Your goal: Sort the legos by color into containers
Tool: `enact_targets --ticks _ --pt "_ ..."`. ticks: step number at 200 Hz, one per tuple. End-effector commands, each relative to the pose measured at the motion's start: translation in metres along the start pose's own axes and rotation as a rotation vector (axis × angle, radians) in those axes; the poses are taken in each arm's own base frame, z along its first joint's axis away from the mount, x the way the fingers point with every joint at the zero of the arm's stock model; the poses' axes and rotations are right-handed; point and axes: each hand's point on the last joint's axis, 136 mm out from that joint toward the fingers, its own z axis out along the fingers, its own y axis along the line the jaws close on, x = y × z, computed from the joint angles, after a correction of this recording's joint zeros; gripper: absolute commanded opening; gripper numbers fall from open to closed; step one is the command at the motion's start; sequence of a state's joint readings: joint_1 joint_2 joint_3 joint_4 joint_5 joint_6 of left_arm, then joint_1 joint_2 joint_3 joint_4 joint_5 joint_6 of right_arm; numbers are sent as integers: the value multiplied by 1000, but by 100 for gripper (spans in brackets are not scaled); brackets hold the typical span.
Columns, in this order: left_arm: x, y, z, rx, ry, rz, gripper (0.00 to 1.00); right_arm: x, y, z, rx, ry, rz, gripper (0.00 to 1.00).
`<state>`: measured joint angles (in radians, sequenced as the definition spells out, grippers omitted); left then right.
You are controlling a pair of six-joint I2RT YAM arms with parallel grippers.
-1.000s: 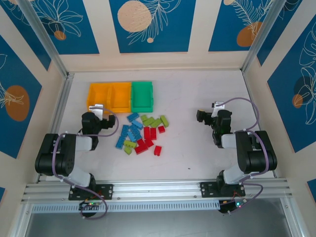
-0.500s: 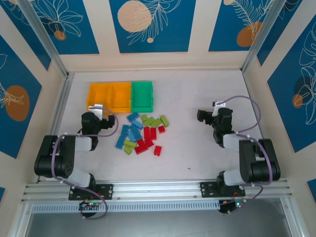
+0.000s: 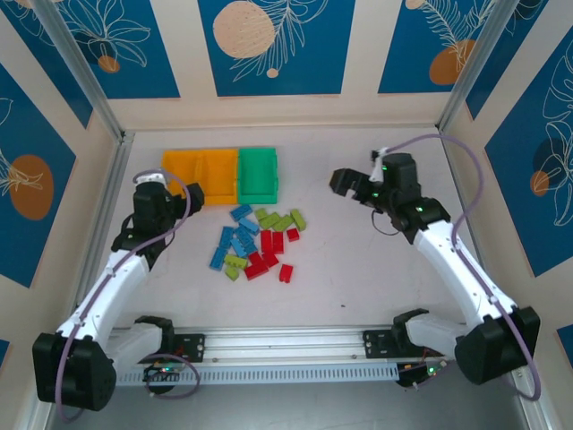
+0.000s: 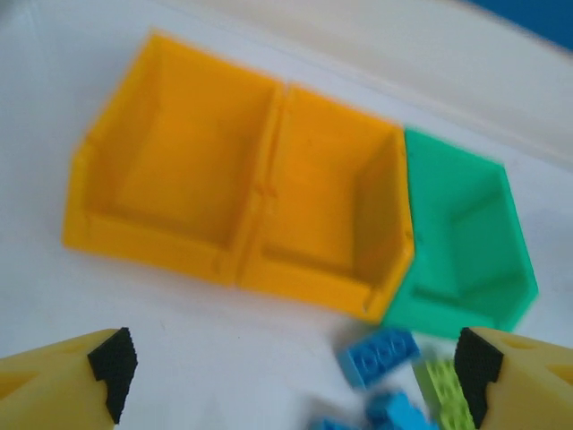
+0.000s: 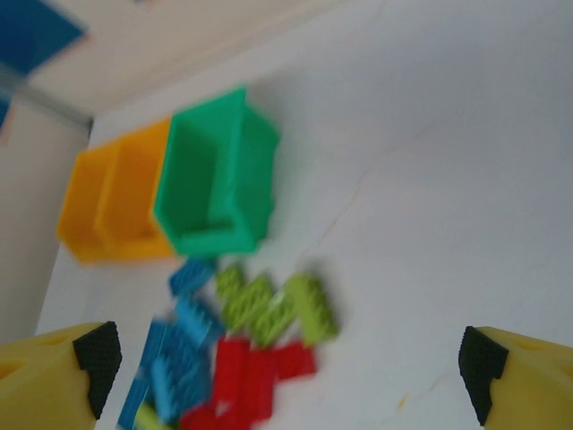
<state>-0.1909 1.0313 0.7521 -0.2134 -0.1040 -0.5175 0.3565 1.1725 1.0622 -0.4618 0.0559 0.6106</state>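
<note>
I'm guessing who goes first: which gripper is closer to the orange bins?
Left. The left gripper hovers just beside the orange bins; the right gripper is beyond the green bin.

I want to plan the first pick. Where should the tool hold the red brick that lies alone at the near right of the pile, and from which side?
Take the red brick across its two long sides, at mid-length, coming straight down from above. It lies flat on the table, slightly apart from the pile, so both sides look free.
</note>
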Motion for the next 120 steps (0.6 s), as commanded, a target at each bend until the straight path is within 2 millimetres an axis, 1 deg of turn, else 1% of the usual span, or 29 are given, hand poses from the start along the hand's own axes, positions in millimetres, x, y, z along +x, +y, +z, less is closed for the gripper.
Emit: enact_targets --ticks 1,20,36,53,66,79,91,109,120 --pt "74 2 -6 -75 338 -66 88 51 25 6 -11 265 38 99" --pt "96 -13 6 -82 449 -6 84 64 45 18 -15 341 2 99" --pt "113 -23 23 -86 527 20 77 70 51 29 0 364 -26 99" --pt "127 -21 43 -125 584 28 64 78 52 36 15 389 -27 99" --pt "133 -20 57 -133 605 60 57 83 52 37 24 404 -23 99" --pt "134 -17 66 -154 619 108 51 88 49 37 38 418 -23 99" --pt "139 -14 72 -169 659 151 50 91 47 36 53 419 -26 99" --pt "151 -23 79 -117 733 173 50 94 44 34 62 416 -25 99" --pt "157 -24 82 -108 753 168 52 93 44 34 61 412 -23 99"
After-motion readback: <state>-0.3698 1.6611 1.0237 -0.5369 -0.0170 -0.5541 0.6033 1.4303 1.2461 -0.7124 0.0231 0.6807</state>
